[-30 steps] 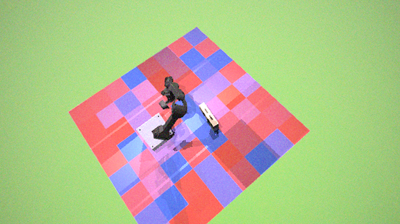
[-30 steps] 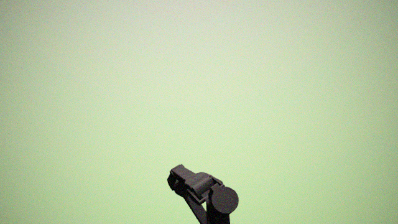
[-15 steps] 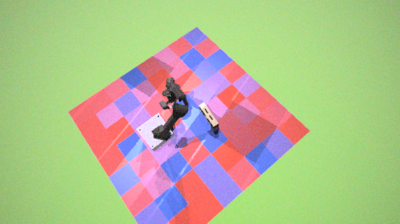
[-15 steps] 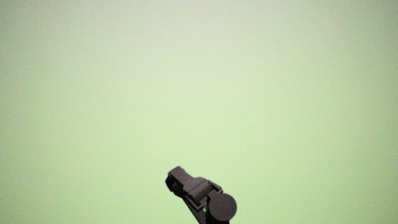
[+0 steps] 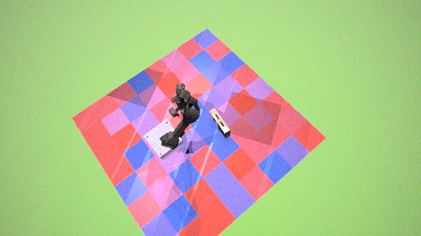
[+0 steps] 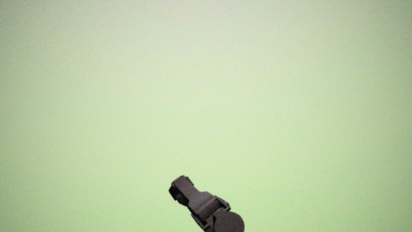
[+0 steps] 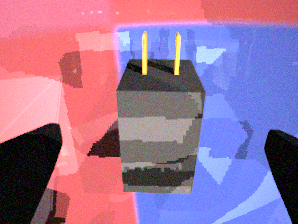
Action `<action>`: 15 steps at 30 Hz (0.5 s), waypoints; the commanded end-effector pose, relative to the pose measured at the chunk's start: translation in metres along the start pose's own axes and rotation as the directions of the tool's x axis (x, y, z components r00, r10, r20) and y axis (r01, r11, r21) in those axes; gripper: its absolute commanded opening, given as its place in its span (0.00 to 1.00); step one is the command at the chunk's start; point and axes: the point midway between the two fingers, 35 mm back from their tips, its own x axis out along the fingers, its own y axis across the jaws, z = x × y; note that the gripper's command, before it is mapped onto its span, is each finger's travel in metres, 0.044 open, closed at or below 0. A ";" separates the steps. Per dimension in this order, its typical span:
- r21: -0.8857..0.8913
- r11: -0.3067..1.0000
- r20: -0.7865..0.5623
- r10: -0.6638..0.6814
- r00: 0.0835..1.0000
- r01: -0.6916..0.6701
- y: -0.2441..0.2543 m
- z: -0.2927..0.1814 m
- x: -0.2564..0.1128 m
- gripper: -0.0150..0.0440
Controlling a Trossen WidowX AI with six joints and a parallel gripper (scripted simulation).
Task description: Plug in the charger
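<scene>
The charger (image 7: 160,130) is a grey, banded block in the middle of the wrist view. Its two yellow prongs (image 7: 145,54) (image 7: 177,54) point toward the top of that view. My gripper (image 7: 164,137) is open, with one dark finger on each side of the charger and a gap on both sides. Nothing is held. How high the fingers are above the charger is hard to tell. The power strip (image 5: 214,114) lies right of the arm in the top view, its pale top showing two dark outlets. I cannot make out the charger in the top view, and the exterior view shows neither charger nor strip.
The arm's base stands on a white plate (image 5: 155,142) left of the strip. The folded arm (image 5: 191,114) is between plate and strip, with its upper part also in the exterior view (image 6: 201,201). A red, blue and purple patchwork mat (image 5: 212,221) lies on the green ground.
</scene>
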 end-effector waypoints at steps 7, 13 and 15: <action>-0.009 1.000 -0.008 -0.001 1.000 0.001 0.002 -0.001 0.017 1.00; -0.009 1.000 -0.009 -0.001 1.000 0.001 0.002 -0.001 0.024 1.00; 0.000 1.000 -0.003 0.001 1.000 -0.001 0.001 0.000 0.021 0.91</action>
